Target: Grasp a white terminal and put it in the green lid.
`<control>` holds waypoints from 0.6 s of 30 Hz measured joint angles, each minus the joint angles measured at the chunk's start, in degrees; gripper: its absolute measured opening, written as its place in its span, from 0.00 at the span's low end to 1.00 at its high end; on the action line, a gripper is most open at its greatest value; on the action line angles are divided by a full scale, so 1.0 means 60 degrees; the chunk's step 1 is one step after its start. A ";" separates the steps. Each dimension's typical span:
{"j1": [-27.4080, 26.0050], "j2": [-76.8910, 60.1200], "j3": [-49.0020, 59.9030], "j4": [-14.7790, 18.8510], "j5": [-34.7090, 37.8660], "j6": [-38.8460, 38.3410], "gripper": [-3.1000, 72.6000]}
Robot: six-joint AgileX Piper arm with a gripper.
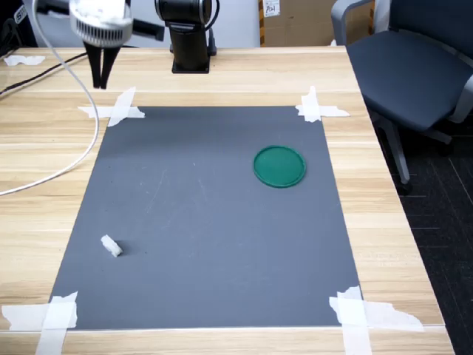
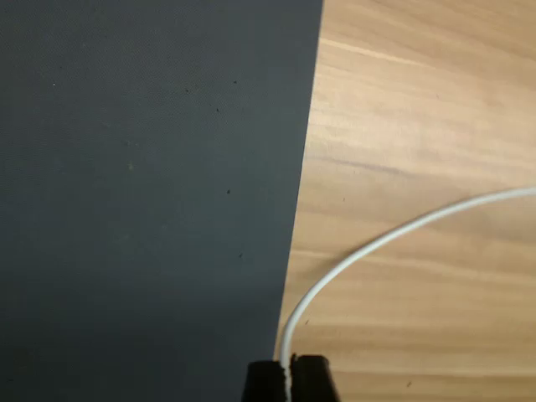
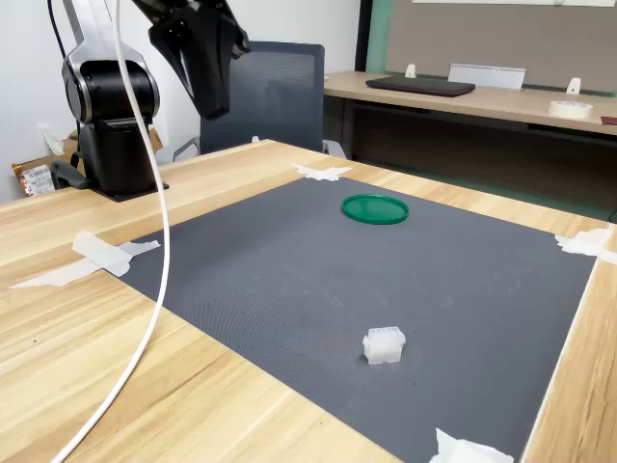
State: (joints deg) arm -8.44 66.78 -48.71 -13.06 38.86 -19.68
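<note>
Taped grey mat point(image 1: 199, 222) — white cable point(image 1: 70, 159) alongside, jaws closed

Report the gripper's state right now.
Gripper: shut, holding nothing, raised above the mat's far corner, away from the white terminal.

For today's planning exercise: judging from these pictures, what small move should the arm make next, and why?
Probably carry the gripper across and down toward the white terminal, opening its fingers on the way. In both exterior views the gripper hangs high over the mat's far corner with its jaws together and nothing held, while the terminal lies alone near the mat's opposite end and the green lid sits empty.
</note>
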 joint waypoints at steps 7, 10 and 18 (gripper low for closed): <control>-0.0068 0.1555 -0.1651 0.0734 0.0066 -0.1596 0.00; -0.0332 0.2090 -0.2439 0.1513 0.0223 -0.2435 0.00; -0.1433 0.3530 -0.4275 0.4109 0.2077 -0.5834 0.00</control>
State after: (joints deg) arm -17.03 87.96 -74.36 11.59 51.32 -54.69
